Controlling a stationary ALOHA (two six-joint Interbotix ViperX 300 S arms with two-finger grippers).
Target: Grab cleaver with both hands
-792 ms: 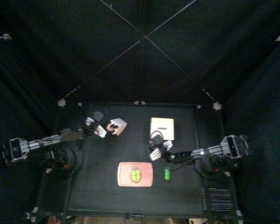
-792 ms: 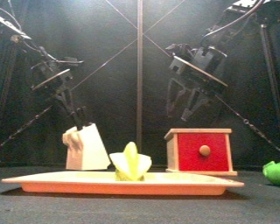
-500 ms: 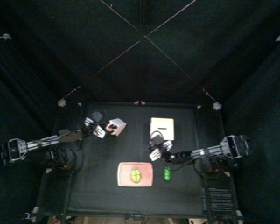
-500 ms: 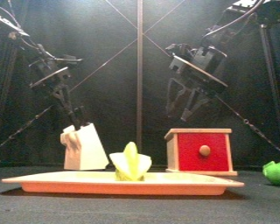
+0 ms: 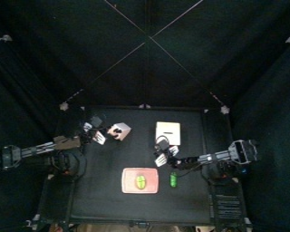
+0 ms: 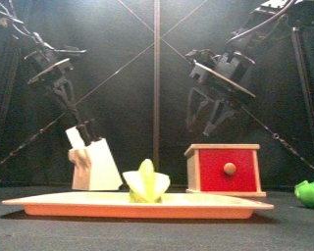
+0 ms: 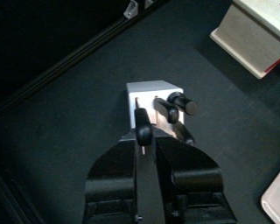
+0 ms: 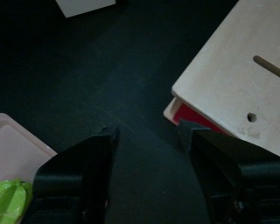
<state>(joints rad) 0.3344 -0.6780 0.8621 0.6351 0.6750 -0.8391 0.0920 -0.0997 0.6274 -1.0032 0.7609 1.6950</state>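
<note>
The cleaver's black handle point(image 7: 143, 133) is pinched in my left gripper point(image 7: 150, 145), which is shut on it. Its pale blade point(image 6: 76, 136) sticks up, tilted, partly out of the white knife block point(image 6: 97, 167). In the left wrist view the block point(image 7: 149, 91) lies just beyond the jaws, with other dark handles point(image 7: 178, 105) in it. In the top view the left gripper point(image 5: 97, 137) is at the block point(image 5: 116, 132). My right gripper point(image 8: 149, 133) is open and empty over bare table. It hangs beside the red box point(image 6: 227, 169), apart from the cleaver.
A wooden-topped box with red sides point(image 8: 238, 70) stands right of the block. A pink tray point(image 6: 68, 204) at the front holds a yellow-green thing point(image 6: 146, 181). A green thing point(image 6: 310, 192) lies at the front right.
My left gripper has risen from the block's top, and the cleaver's blade has come partly out with it. The right arm has barely moved.
</note>
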